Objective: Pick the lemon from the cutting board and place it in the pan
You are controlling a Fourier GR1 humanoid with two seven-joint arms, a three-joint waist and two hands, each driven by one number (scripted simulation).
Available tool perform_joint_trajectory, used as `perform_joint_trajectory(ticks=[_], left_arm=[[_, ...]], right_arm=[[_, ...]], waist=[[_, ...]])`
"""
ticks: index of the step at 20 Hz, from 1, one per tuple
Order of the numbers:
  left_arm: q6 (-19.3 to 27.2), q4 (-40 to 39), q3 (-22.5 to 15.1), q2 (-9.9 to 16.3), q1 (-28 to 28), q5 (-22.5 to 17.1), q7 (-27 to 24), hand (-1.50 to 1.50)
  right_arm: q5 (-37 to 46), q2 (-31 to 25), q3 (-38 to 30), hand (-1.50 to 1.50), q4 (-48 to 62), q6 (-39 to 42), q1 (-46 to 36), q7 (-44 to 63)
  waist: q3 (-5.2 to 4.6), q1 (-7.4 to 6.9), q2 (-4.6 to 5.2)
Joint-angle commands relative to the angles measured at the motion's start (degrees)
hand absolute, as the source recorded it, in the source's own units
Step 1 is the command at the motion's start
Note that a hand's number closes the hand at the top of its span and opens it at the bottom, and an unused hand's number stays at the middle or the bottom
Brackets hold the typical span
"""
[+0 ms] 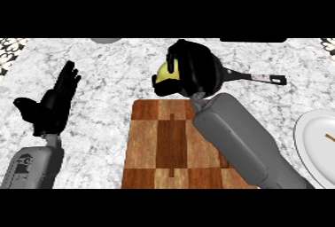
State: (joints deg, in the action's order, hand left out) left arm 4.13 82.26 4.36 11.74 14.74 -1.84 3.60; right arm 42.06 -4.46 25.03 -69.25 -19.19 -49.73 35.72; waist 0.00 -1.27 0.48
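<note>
The yellow lemon (167,73) shows between the curled fingers of my right hand (178,66), which is shut on it. Hand and lemon are over the black pan (212,71), just beyond the far edge of the wooden cutting board (171,146). The pan's handle (262,78) points right. My right forearm crosses the board's right side and hides part of it and of the pan. My left hand (52,99) rests open at the left, fingers up, apart from the board.
A white plate (314,146) lies at the right edge, close to my right forearm. A grey rounded object (104,40) peeks in at the counter's far edge. The marble counter (104,80) stretches between the left hand and the board.
</note>
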Motion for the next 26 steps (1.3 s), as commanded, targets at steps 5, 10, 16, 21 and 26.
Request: perform_joint_trajectory(ticks=[5, 10, 16, 21, 26], left_arm=[[-0.5, 0.87, -1.36, -0.68, 1.01, 0.55, 0.81, 0.0], [0.23, 1.31, -1.27, -1.11, 2.18, 0.77, 1.43, 0.0], [0.29, 2.15, -2.26, -1.35, 1.6, 1.56, 2.44, 0.0], [-1.27, 2.13, -1.77, -0.87, 2.38, 0.3, 1.59, 0.0], [-1.41, 1.63, -1.61, -1.15, 1.29, 0.27, 0.37, 0.0]], right_arm=[[2.16, -4.3, -8.23, 1.5, 26.85, -7.42, -7.47, -14.78], [-1.27, -5.45, -14.29, 1.5, 40.12, -12.55, -10.29, -25.3], [-10.38, -5.37, -22.45, 1.5, 44.14, -12.77, -8.85, -36.49], [-14.81, -4.74, -25.66, -1.5, 51.43, 1.01, -10.71, -37.98], [-15.71, -4.45, -27.73, -1.5, 56.26, 1.18, -10.3, -44.68]], waist=[[0.02, -1.28, 0.47], [0.08, -2.38, 1.06], [0.23, -2.63, 1.43], [0.24, -4.18, 2.18], [0.16, -4.12, 1.93]])
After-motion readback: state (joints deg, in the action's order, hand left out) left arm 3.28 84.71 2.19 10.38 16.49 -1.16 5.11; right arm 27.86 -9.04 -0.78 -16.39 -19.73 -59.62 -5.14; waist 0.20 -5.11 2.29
